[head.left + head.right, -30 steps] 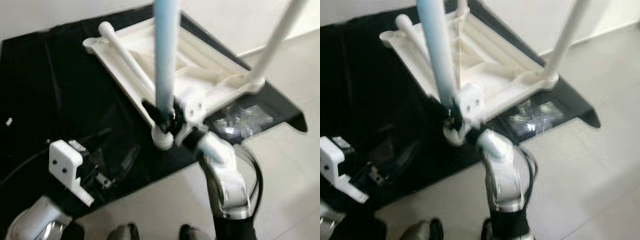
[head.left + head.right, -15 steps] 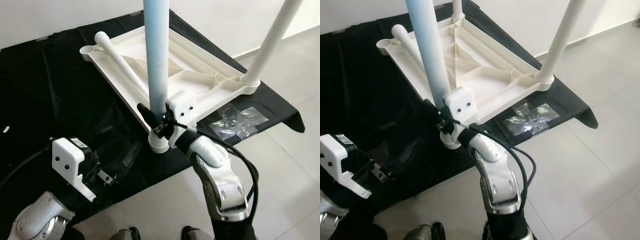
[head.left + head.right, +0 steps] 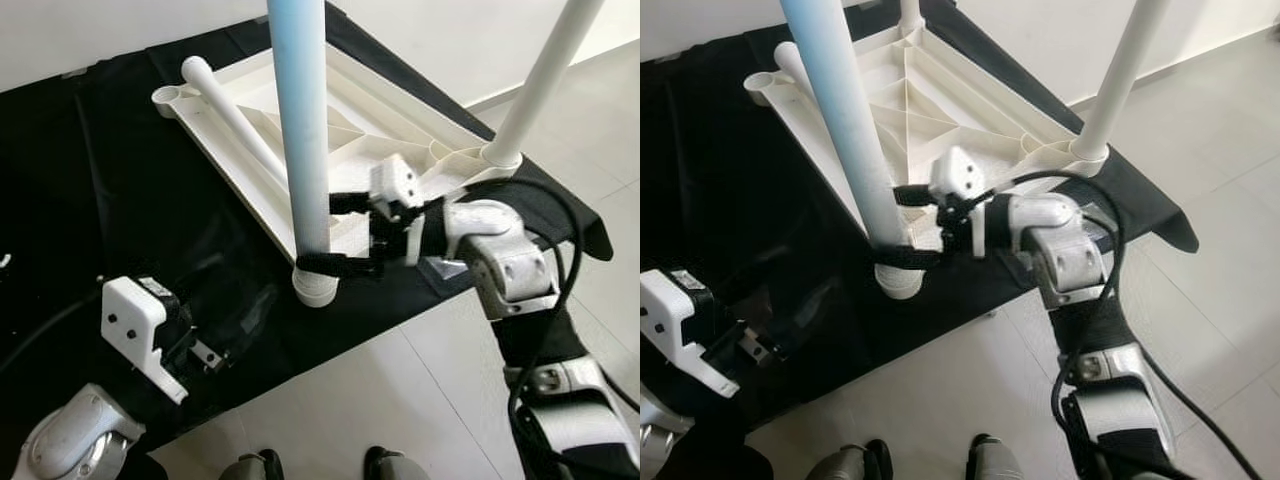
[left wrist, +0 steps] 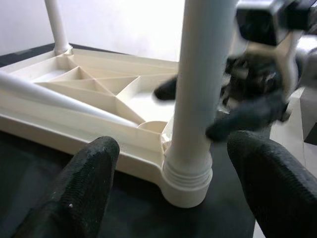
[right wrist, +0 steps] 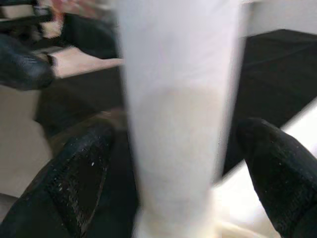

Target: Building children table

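Observation:
A white children's table top [image 3: 400, 150] lies upside down on a black cloth [image 3: 120, 180]. A pale blue leg [image 3: 300, 130] stands upright in its near corner socket [image 3: 318, 288]. My right gripper [image 3: 315, 234] reaches in from the right, low on this leg, and is open: one finger passes behind the leg and one finger [image 3: 350, 265] in front. In the right wrist view the leg [image 5: 178, 124] stands between both fingers. My left gripper [image 4: 173, 144] is open with nothing in it, low on the cloth and aimed at the socket.
A white leg [image 3: 540, 80] stands in the right corner socket and another [image 3: 908, 15] at the far corner. A loose white leg [image 3: 235, 115] lies across the table top. Pale floor tiles [image 3: 380, 400] border the cloth's near edge. My feet [image 3: 250, 465] show at the bottom.
My right arm has swung round the blue leg's base from the near side to the right side. The gripper now points across the leg. The left arm has hardly moved.

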{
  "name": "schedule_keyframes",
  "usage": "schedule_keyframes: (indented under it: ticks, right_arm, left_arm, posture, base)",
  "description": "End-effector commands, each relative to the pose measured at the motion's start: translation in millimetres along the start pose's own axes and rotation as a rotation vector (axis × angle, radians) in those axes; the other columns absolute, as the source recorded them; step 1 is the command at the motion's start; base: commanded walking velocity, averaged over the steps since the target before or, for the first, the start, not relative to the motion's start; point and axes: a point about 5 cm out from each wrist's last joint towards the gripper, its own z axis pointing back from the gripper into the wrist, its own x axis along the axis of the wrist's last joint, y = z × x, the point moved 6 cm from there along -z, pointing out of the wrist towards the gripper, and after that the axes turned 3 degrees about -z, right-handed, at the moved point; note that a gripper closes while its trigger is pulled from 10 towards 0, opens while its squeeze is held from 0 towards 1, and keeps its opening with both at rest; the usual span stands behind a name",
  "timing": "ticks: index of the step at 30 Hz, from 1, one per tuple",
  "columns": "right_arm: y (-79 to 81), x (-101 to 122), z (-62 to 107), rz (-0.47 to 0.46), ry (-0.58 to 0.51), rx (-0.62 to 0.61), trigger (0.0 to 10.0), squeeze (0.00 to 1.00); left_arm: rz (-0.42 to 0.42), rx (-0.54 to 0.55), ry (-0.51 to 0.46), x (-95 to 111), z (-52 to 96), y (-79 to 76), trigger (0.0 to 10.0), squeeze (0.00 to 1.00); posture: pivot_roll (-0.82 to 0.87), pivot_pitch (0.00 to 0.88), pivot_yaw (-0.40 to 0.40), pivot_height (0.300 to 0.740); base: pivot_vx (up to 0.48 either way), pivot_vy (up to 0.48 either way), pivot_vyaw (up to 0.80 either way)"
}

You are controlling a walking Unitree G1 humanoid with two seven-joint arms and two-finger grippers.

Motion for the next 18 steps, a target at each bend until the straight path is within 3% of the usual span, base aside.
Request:
schedule_keyframes:
  ticks: [1, 10, 12, 13, 14, 18]
  right_arm:
    - [1.1, 1.1, -4.0, 0.015, 0.014, 0.047, 10.0, 0.0]
    - [-19.1, 13.3, 1.1, 0.046, 0.054, 0.151, 10.0, 0.0]
    - [-20.8, 13.5, 3.7, 0.05, 0.074, 0.182, 10.0, 0.0]
    - [-20.7, 14.1, 5.2, 0.049, 0.082, 0.195, 3.1, 0.0]
    - [-20.8, 15.4, 6.8, 0.046, 0.087, 0.206, 0.0, 0.0]
    - [-20.7, 16.5, 7.9, 0.041, 0.084, 0.21, 0.0, 0.0]
  left_arm:
    - [-0.01, -0.004, 0.018, 0.7, 3.5, -1.6, 10.0, 0.0]
    - [-0.02, 0.0, 0.038, 5.3, 13.2, -1.0, 10.0, 0.0]
    - [-0.01, -0.049, 0.043, 8.0, 19.4, -8.3, 10.0, 0.0]
    - [-0.003, -0.072, 0.049, 8.7, 22.9, -11.9, 10.0, 0.0]
    - [0.007, -0.091, 0.058, 8.7, 26.2, -15.4, 10.0, 0.0]
    - [0.016, -0.098, 0.066, 7.6, 28.2, -17.9, 10.0, 0.0]
  posture:
    - [0.11, 0.264, 0.051, 0.74]
    - [0.14, 0.285, 0.046, 0.74]
    - [0.14, 0.289, 0.044, 0.74]
    - [0.14, 0.294, 0.037, 0.74]
    - [0.14, 0.296, 0.035, 0.74]
    - [0.13, 0.296, 0.033, 0.74]
  base:
    - [0.0, 0.0, 0.0]
    - [0.0, 0.0, 0.0]
    - [0.0, 0.0, 0.0]
    - [0.0, 0.0, 0.0]
    - [0.0, 0.0, 0.0]
    - [0.0, 0.0, 0.0]
